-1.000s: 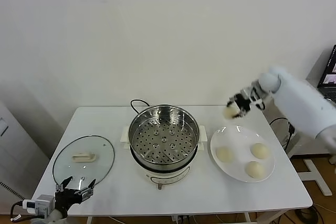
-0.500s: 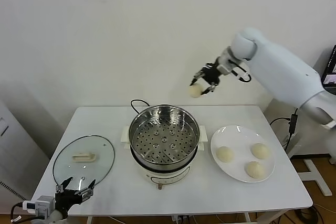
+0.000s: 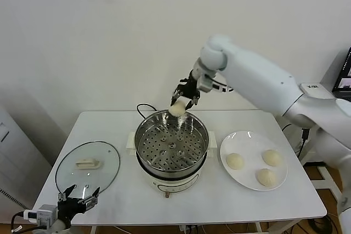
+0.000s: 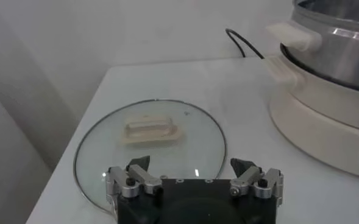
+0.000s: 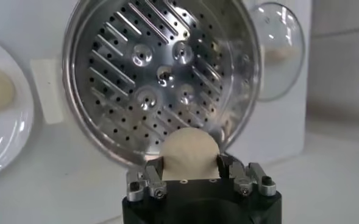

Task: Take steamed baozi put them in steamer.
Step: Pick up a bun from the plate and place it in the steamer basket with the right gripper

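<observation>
- The left gripper (image 3: 77,197) hung low at the table's (image 3: 109,130) front left corner, its jaws spread wide with nothing between them, near the glass lid (image 3: 86,167).
- The steamer (image 3: 171,145) stood mid-table, its perforated tray bare.
- The right gripper (image 3: 181,102) hovered above the steamer's far rim, pinching one baozi (image 3: 176,109) between its fingers.
- Three more baozi (image 3: 235,161) lay on the white plate (image 3: 247,138), just right of the steamer.
</observation>
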### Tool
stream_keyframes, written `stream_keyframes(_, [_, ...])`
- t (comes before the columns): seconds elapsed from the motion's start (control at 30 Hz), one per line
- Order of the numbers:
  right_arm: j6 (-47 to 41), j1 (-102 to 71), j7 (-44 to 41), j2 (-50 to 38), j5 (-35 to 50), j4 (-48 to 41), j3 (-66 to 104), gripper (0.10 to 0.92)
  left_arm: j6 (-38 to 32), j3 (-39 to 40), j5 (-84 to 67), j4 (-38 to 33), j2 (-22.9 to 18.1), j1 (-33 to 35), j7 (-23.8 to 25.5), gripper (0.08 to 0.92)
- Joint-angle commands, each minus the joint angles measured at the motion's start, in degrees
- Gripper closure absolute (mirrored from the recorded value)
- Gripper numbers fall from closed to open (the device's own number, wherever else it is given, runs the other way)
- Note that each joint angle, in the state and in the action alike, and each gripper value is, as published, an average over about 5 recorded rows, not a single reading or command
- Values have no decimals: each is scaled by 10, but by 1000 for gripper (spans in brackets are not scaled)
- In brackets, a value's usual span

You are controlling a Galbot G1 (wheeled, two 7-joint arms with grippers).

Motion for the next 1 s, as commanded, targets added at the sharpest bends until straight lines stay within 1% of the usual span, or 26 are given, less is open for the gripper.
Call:
stream_keyframes(0.03, [28, -82, 10, 32, -122, 11, 30, 465, 0, -1, 0, 0, 0, 2, -1, 177])
stream_keyframes(0.2, [28, -109, 29, 55, -200, -21, 72, 465, 0, -2, 0, 0, 0, 1, -1, 177])
stream_keyframes(0.27, [28, -114, 34, 60, -216, -32, 81, 465, 0, -2, 0, 0, 1, 1, -1, 177])
stream_keyframes(0.63, [28, -122, 35, 41, -199, -12, 82, 459, 2, 0, 0, 0, -1, -2, -2, 177])
stream_keyframes(0.7, [28, -119, 34, 38, -184, -8, 81, 430, 2, 0, 0, 0, -1, -2, -2, 177])
stream_keyframes(0.83, [28, -101, 32, 31, -133, -5, 69, 323, 2, -1, 0, 0, -1, -2, -3, 177])
stream_keyframes(0.9, [28, -76, 28, 23, -96, -5, 56, 265, 2, -1, 0, 0, -2, -2, -2, 177])
stream_keyframes(1.0, [20, -14, 13, 0, -21, -11, 22, 215, 2, -1, 0, 1, -3, -2, -2, 177])
